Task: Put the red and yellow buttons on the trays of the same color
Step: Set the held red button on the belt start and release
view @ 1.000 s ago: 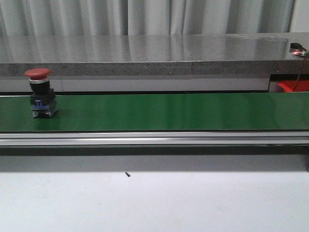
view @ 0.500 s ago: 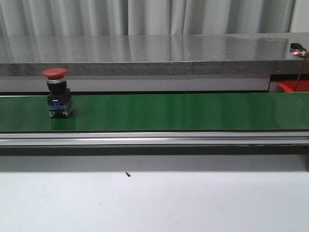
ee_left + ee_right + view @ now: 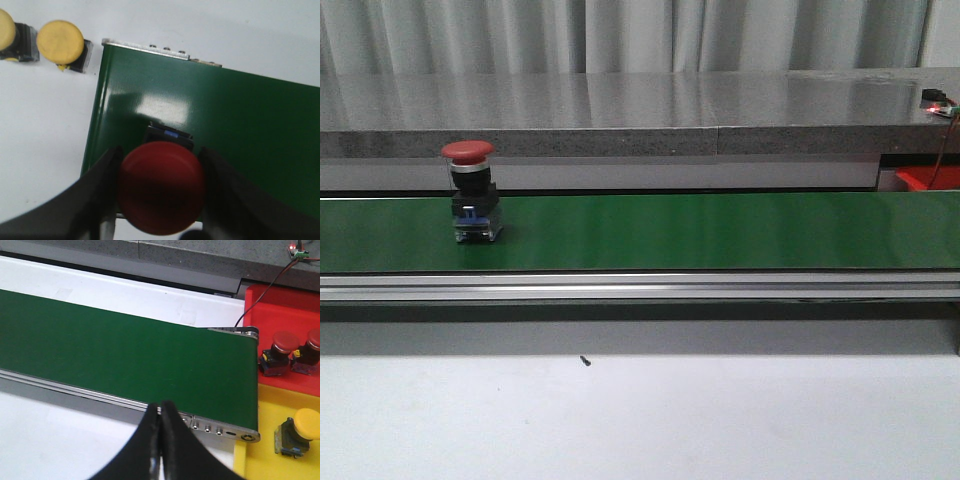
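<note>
A red button (image 3: 470,190) with a black and blue base stands upright on the green belt (image 3: 720,230), towards its left end; no gripper shows in the front view. In the left wrist view my left gripper holds another red button by its cap, above the belt. My right gripper (image 3: 161,407) is shut on nothing, over the belt's near rail close to its right end. Beyond that end lie a red tray (image 3: 270,305) with two red buttons (image 3: 280,352) and a yellow tray (image 3: 265,460) with one yellow button (image 3: 300,432).
Two yellow buttons (image 3: 60,42) sit on the white table just past the belt's left end. A grey stone ledge (image 3: 620,110) runs behind the belt. A small circuit board with a red light (image 3: 299,251) and its wire lies behind the red tray.
The red button has travelled to the right along the belt, staying upright. Nothing else in the front view has moved.
</note>
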Tool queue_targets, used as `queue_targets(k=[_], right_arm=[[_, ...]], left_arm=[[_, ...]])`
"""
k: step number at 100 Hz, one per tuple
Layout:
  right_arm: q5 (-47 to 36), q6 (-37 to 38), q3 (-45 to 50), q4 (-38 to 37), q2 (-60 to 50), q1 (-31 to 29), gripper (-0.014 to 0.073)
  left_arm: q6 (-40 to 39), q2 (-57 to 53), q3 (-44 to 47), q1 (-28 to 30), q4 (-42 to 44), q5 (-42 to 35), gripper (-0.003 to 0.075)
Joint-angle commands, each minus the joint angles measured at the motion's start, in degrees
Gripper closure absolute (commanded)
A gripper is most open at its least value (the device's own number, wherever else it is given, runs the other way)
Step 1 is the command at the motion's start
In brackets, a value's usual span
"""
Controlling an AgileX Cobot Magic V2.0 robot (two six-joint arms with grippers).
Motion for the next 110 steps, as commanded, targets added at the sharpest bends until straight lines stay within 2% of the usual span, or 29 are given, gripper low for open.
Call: queue_targets(k=[1, 42, 52, 69, 76, 85, 110], right_arm=[[-3.40, -0.13, -1.48, 0.88, -0.13, 0.09, 0.0662], [-3.34, -0.13, -1.48, 0.88, -0.13, 0.09, 0.0662], [-3.34, -0.13, -1.48, 0.88, -0.13, 0.09, 0.0662], [-3.34, -0.13, -1.48, 0.88, -0.13, 0.09, 0.0662], [-3.34, -0.13, -1.48, 0.88, -0.13, 0.09, 0.0662], [-3.34, -0.13, -1.48, 0.88, -0.13, 0.09, 0.0662], [-3.34, -0.13, -1.48, 0.88, -0.13, 0.09, 0.0662]], left_arm=[[-0.45, -2.95, 1.01, -0.36, -0.75, -3.73, 0.0636], [-0.45, -2.95, 8.29, -0.36, -0.40, -8.52, 0.0622], [0.03, -2.95, 8.29, -0.36, -0.40, -8.52, 0.0526], [0.03, -3.05, 8.29, -0.73, -0.62, -8.33, 0.0222], [0.03, -3.06, 8.19, -1.44, -0.75, -8.33, 0.0143], [0.03, -3.28, 7.80, -2.63, -0.75, -8.30, 0.0113], [0.03, -6.03, 4.78, -4.73, -0.91, -7.95, 0.0112]])
